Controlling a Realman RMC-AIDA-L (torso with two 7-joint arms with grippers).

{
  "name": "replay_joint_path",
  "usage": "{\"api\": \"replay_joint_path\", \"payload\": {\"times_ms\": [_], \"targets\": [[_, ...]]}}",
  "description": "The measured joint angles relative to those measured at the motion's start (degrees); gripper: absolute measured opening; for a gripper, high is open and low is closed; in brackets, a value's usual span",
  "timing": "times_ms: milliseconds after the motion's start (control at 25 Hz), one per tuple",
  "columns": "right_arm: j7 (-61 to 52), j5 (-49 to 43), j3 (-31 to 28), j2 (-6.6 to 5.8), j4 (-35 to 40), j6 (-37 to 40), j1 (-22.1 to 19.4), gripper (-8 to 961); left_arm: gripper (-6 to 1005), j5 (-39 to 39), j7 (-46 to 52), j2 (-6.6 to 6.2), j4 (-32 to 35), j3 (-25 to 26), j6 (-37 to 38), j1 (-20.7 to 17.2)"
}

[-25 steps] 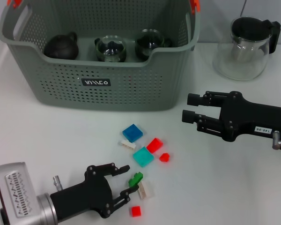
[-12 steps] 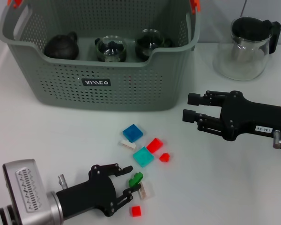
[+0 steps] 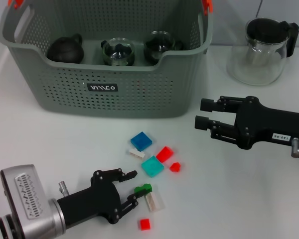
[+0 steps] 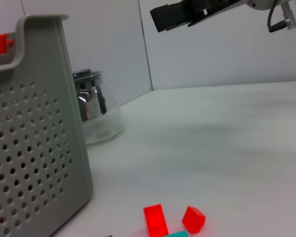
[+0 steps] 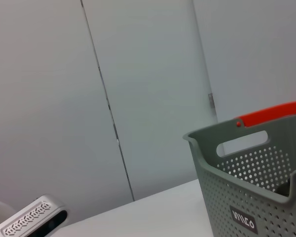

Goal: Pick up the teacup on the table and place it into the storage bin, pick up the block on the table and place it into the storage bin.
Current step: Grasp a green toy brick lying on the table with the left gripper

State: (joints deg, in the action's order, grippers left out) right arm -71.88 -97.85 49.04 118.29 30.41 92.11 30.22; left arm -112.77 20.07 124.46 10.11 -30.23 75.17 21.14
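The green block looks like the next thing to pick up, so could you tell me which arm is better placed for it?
The left. Its hand is open right at the green block, fingers either side. The right hand hangs farther off, beside the storage bin.

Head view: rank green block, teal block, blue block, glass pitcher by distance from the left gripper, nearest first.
From the left gripper, open, low on the robot's left side of the table:
1. Green block, right at its fingertips.
2. Teal block, just beyond, toward the bin.
3. Blue block, farther on, in front of the storage bin.
4. Glass pitcher, far corner on the robot's right.
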Motion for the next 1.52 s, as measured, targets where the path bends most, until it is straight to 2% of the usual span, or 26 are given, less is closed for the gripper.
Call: {"api": "replay_joint_path", "payload": {"times_ms": [920, 1520], "targets": [[0.1, -0.2, 0.0, 0.01, 0.0, 0.0, -0.3, 517, 315, -0.7, 2.0, -0.02, -1.2, -0.6, -0.4, 0.0], [0.1, -0.2, 0.0, 0.01, 0.0, 0.0, -0.4, 517, 231, -0.8, 4.1, 0.06, -1.3, -0.6, -1.8, 0.6]]}}
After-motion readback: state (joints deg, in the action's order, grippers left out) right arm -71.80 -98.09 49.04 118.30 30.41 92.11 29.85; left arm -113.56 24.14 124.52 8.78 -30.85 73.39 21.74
